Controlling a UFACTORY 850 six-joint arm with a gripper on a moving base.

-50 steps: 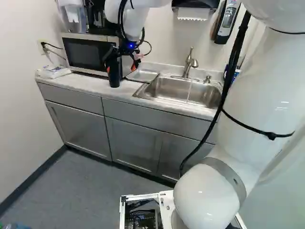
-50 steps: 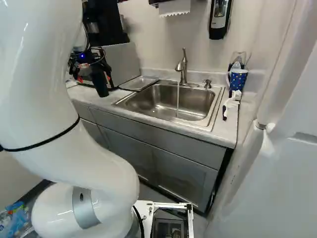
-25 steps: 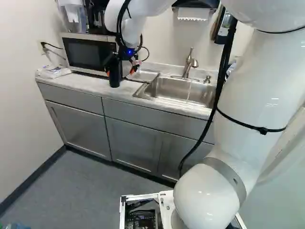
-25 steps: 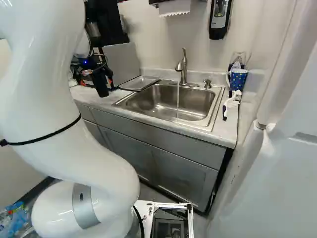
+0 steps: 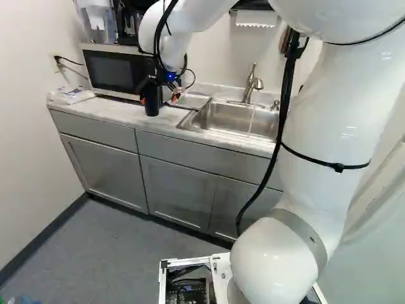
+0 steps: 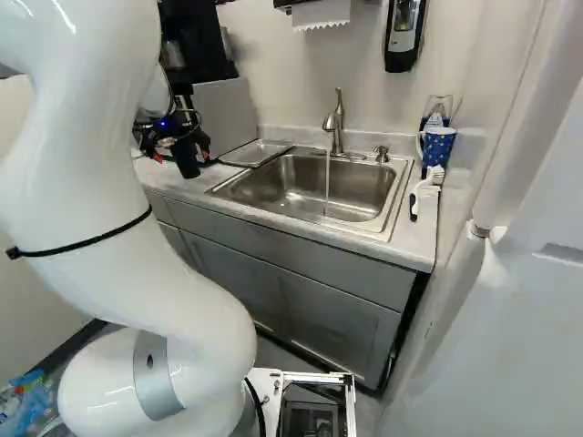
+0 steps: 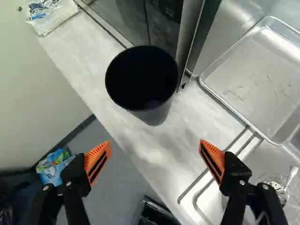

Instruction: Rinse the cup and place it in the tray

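My gripper (image 6: 170,139) is low over the counter, close to the black cup (image 6: 188,159) in the right base view. The wrist view shows the gripper (image 7: 155,146) wide open, nothing between its orange pads. Just ahead stands the cup (image 7: 157,112), upright on the counter by the microwave, its dark mouth facing the camera; I cannot tell what is inside. The metal tray (image 7: 257,77) lies between microwave and sink. A thin stream of water (image 6: 327,187) runs from the faucet (image 6: 336,123) into the sink (image 6: 378,202).
The microwave (image 5: 114,71) stands right behind the cup, a white packet (image 5: 71,95) at the counter's far end. A blue patterned cup (image 6: 438,147) and a white brush (image 6: 423,193) are beyond the sink. A paper towel holder (image 5: 256,16) hangs above.
The arm has moved against its base joint, bringing the gripper lower and closer to the black cup. The cup has stayed in place and the gripper has remained open.
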